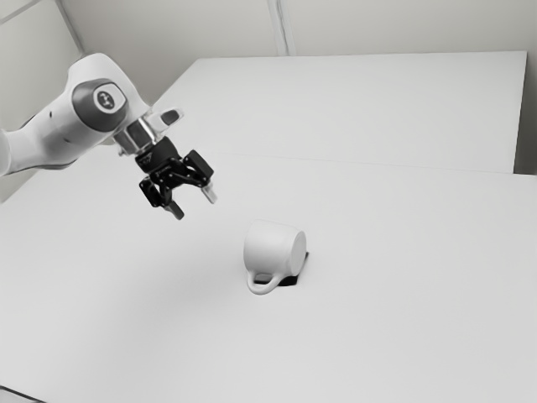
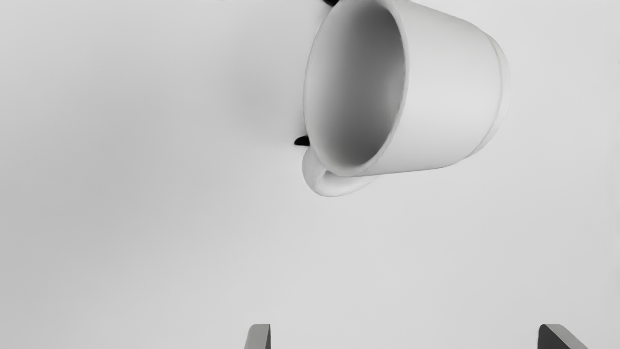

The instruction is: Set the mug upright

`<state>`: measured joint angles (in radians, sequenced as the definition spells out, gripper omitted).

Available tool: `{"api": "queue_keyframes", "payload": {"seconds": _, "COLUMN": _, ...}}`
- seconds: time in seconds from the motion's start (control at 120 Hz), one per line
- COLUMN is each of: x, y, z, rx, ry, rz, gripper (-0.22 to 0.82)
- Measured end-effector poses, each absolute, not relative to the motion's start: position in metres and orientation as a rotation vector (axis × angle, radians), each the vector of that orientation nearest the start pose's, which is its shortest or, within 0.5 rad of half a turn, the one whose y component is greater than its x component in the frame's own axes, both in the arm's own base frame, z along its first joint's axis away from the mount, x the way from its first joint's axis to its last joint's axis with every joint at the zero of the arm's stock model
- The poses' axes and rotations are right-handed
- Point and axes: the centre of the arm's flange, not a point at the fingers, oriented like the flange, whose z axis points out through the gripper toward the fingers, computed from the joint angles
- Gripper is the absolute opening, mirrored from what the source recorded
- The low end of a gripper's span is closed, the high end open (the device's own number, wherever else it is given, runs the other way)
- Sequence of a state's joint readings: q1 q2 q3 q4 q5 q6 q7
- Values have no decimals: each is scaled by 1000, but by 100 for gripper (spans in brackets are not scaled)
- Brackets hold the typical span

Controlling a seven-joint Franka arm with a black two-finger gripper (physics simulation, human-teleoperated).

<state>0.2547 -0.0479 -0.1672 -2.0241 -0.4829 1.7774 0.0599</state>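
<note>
From well back at my side, the exterior view looks down across the flat white table (image 1: pixel 403 327); nearer, my black two-finger gripper's (image 1: pixel 195 206) view faces down; both share the round white mug (image 1: pixel 271 245).

- Exterior view, left edge: robot arm (image 1: pixel 59 138) cut off by frame.
- Exterior view, center: black item (image 1: pixel 289 281) mostly hidden by mug (image 1: pixel 270 245); type undetermined.
- Exterior view, lower left corner: thin dark strip (image 1: pixel 21 394) cut off; identity unclear.
- Exterior view: tabletop (image 1: pixel 403 319) runs out of frame at bottom.
- Wrist view, top edge: mug slightly clipped; handle (image 2: pixel 334 186) partly hidden behind its body.
- Wrist view, bottom edge: fingers (image 2: pixel 259 337) cut off below tips.
</note>
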Motion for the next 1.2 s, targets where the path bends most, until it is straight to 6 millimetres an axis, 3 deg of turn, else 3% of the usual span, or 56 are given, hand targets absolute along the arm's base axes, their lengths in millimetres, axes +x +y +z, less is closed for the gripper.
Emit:
{"api": "queue_keyframes", "payload": {"seconds": 0.242, "x": 527, "y": 10, "z": 410, "rx": -3776, "ry": -323, "rz": 176, "gripper": 60}}
{"api": "queue_keyframes", "payload": {"seconds": 0.825, "x": 537, "y": -7, "z": 317, "rx": -4022, "ry": -61, "rz": -83, "gripper": 60}}
{"api": "queue_keyframes", "payload": {"seconds": 1.2, "x": 537, "y": -19, "z": 297, "rx": -4135, "ry": 127, "rz": -226, "gripper": 60}}
